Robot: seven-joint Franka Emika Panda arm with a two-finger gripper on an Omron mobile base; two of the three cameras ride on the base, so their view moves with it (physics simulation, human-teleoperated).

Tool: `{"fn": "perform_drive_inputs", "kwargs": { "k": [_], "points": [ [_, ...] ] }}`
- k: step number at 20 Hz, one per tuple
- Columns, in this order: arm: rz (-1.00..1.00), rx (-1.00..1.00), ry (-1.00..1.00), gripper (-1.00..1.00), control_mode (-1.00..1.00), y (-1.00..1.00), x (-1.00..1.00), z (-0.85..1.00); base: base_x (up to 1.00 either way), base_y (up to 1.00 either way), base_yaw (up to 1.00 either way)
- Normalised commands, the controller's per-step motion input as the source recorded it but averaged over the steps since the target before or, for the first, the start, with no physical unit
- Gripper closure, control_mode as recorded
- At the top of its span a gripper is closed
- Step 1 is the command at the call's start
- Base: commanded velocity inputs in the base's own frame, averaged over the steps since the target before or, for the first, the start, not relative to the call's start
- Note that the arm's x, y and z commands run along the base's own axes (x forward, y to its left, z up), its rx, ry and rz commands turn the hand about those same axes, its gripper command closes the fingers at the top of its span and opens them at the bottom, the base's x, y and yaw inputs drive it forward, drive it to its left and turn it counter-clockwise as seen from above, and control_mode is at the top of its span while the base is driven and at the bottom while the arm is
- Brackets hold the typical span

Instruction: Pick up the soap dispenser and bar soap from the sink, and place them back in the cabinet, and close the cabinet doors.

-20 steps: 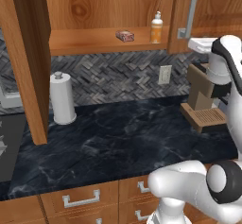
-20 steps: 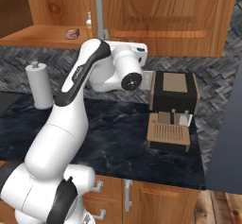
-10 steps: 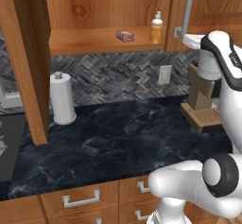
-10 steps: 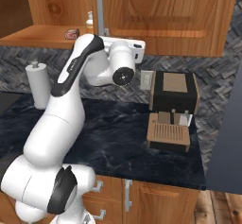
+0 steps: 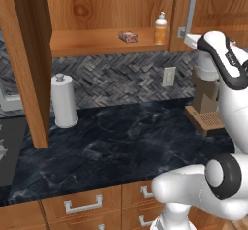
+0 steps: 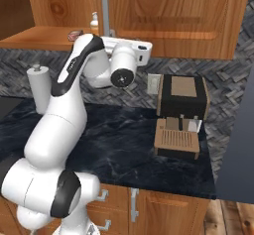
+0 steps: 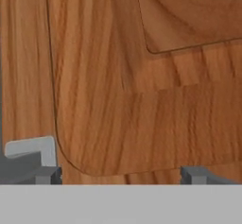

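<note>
While soap dispenser [image 5: 160, 28] and bar soap [image 5: 128, 37] sit on the cabinet [image 5: 97, 42] shelf, end effector [image 7: 120, 173] spread open, facing wooden door panel [image 7: 142, 90]

On the cabinet [image 5: 111, 10] shelf we saw the soap dispenser [image 5: 160, 28] at the shelf's right end, with the bar soap [image 5: 128, 37] just to its left, apart from it. On the worktop [image 5: 121, 146] below, a paper-towel roll [image 5: 64, 100] stood near the back edge toward the left, and a coffee machine [image 6: 182, 115] sat at the back right corner. The claw [image 7: 120, 175], jaws wide apart, faced the right cabinet door [image 6: 178, 16] from close by, above the coffee machine.
</note>
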Motion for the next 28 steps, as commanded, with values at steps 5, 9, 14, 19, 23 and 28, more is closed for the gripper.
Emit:
{"fn": "perform_drive_inputs", "kwargs": {
  "k": [5, 9, 14, 19, 23, 28],
  "points": [
    [-0.06, 0.0, 0.0, -1.0, -1.0, 0.0, 0.37, 0.0, 0.0, 0.0, 0.0],
    [0.0, 0.0, 0.0, -1.0, -1.0, 0.0, 0.42, 0.0, 0.0, 0.0, 0.0],
    [-0.01, 0.0, 0.0, -1.0, -1.0, 0.0, 0.3, 0.0, 0.0, 0.0, 0.0],
    [0.0, 0.0, 0.0, -1.0, -1.0, -0.01, -0.05, 0.0, 0.0, 0.0, 0.0],
    [0.0, 0.0, 0.0, -1.0, -1.0, -0.07, -0.31, 0.02, 0.0, 0.0, 0.0],
    [0.0, 0.0, 0.0, -1.0, -1.0, -0.03, -0.38, 0.06, 0.0, 0.0, 0.0]
  ]
}}
